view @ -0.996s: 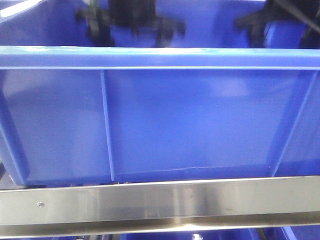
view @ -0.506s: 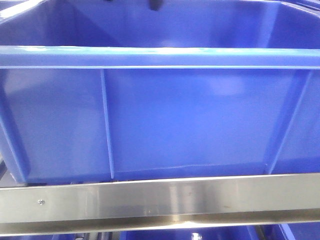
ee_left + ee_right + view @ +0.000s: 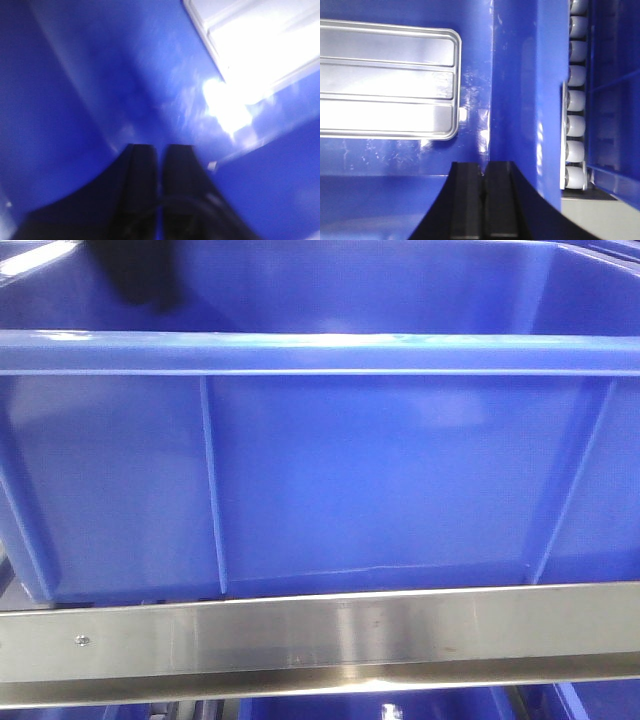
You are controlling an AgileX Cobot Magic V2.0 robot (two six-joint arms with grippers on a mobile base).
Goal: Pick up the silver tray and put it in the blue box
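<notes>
blue box [image 3: 330, 480] top open | silver tray [image 3: 387, 80] covers part of floor | walls hem sides

Silver tray [image 3: 387, 82] flat in blue box [image 3: 320, 480], near wall.

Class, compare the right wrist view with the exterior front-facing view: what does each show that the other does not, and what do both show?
Only the right wrist view shows the silver tray lying flat inside the blue box, the shut right pincer and a row of white rollers beside the box. Only the front view shows the box's ribbed outer wall and a steel rail below it. Both show the blue box.
</notes>
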